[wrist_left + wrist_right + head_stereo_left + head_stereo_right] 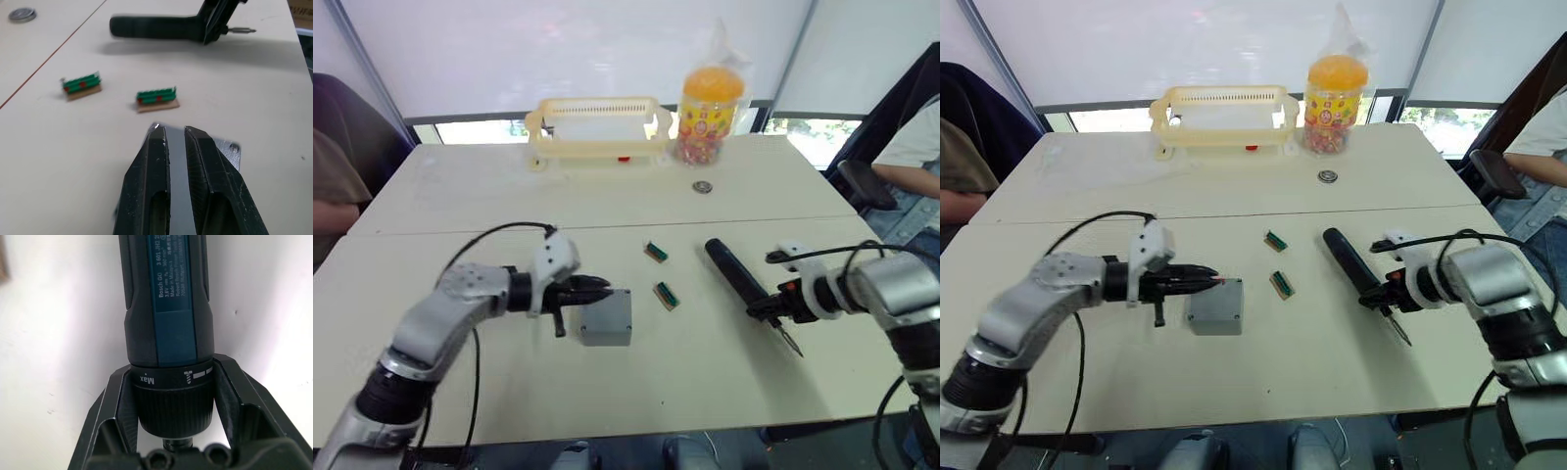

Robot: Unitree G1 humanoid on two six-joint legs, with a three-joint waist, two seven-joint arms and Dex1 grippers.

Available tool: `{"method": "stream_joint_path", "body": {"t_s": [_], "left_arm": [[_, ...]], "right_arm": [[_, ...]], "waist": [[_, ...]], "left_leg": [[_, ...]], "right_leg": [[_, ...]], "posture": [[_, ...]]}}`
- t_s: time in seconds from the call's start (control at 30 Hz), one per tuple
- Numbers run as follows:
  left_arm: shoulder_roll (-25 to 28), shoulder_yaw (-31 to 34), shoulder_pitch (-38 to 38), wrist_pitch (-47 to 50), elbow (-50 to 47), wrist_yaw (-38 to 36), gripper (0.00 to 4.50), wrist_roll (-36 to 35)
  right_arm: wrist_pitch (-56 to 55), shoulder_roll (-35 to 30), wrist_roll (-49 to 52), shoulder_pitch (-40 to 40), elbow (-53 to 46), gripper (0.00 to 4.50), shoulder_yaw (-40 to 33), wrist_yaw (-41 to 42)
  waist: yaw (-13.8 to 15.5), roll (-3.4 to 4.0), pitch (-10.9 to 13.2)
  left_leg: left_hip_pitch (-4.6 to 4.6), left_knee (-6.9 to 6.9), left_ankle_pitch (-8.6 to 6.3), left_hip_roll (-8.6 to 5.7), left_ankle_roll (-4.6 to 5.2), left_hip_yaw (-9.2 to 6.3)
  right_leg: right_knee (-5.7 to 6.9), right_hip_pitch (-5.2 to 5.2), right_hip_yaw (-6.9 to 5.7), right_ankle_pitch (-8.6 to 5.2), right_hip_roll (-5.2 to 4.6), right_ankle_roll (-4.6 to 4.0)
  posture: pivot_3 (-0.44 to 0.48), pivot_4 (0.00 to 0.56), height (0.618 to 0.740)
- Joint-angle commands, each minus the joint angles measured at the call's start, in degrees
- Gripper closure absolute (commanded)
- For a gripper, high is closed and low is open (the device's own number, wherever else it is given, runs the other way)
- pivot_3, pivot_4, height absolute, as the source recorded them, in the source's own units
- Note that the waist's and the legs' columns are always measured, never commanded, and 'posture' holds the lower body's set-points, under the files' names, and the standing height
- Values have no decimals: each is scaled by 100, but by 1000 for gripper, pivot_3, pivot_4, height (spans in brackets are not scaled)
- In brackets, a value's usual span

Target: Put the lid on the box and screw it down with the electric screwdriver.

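Observation:
The grey box (606, 333) stands on the table in front of me, left of centre. The flat grey lid (226, 149) lies on top of it, a screw hole showing at one corner. My left gripper (597, 287) reaches in from the left, over the lid's far-left edge. Its fingers (205, 166) are nearly together with nothing between them. The black electric screwdriver (732, 268) is held slanted just above the table at the right, its bit pointing toward the front edge. My right gripper (771, 306) is shut on its collar near the bit end.
Two small green terminal blocks (655, 251) (666, 295) lie between the box and the screwdriver. At the back stand a yellow basket (597, 127) and a candy jar (710, 113), with a small round metal piece (703, 186) nearby. People sit at both table sides.

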Motion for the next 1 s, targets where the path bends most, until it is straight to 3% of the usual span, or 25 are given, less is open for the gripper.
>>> {"method": "stream_joint_path", "body": {"t_s": [0.03, 0.1, 0.23, 0.33, 0.47, 0.63, 1.0], "left_arm": [[315, 339, -164, 46, 143, -381, 3940, -222], [371, 383, -328, 130, 321, -450, 3940, -278], [279, 246, -522, 200, 507, -441, 3940, -230], [153, 142, -636, 358, 490, -310, 3940, -227], [49, 59, -538, 457, 196, -195, 3940, -246], [-86, 94, -295, 503, -53, 10, 3940, -312], [79, -369, 208, 102, -96, -108, 3940, 177]], "right_arm": [[-819, 147, 812, -313, -1113, 2783, -1638, 263], [-1218, 880, 1186, -583, -1456, 2783, -2207, -198], [-1913, 3048, 2269, -867, -2225, 2783, -3000, -1446], [-2778, 4123, 2007, -500, -2717, 2783, -2474, -2119], [-3700, 4689, 1446, 214, -2775, 2783, -1530, -2333], [-5034, 4830, 442, 1033, -2632, 2783, -377, -2297], [-6301, 5003, -169, 1563, -2133, 2783, 734, -2228]], "waist": [[-25, 18, 10], [-42, 18, 10], [-33, 15, 7], [15, 16, 7], [8, 14, 7], [-43, 16, 7], [-42, 16, 7]], "left_leg": [[-9, 0, 0, -1, 0, 9], [-16, -4, 0, -2, 0, 16], [-13, -8, 2, 13, -3, 3], [-18, -12, 8, 14, -14, -8], [-24, -8, 12, -5, -20, -5], [-23, -17, 15, -5, -26, 0], [-16, -22, 22, 5, -39, -5]], "right_leg": [[5, -18, 6, 1, 0, 0], [10, -33, 6, 2, 6, 0], [9, -30, 6, 8, 26, -12], [10, -36, 4, 8, 25, -12], [7, -34, 7, 8, -4, -11], [15, -52, 7, 8, 7, -11], [29, -53, 13, 5, 27, -20]], "posture": [[0, 150, 740], [0, 150, 740], [0, 150, 740], [0, 150, 740], [0, 150, 740], [0, 150, 740], [0, 150, 740]]}}
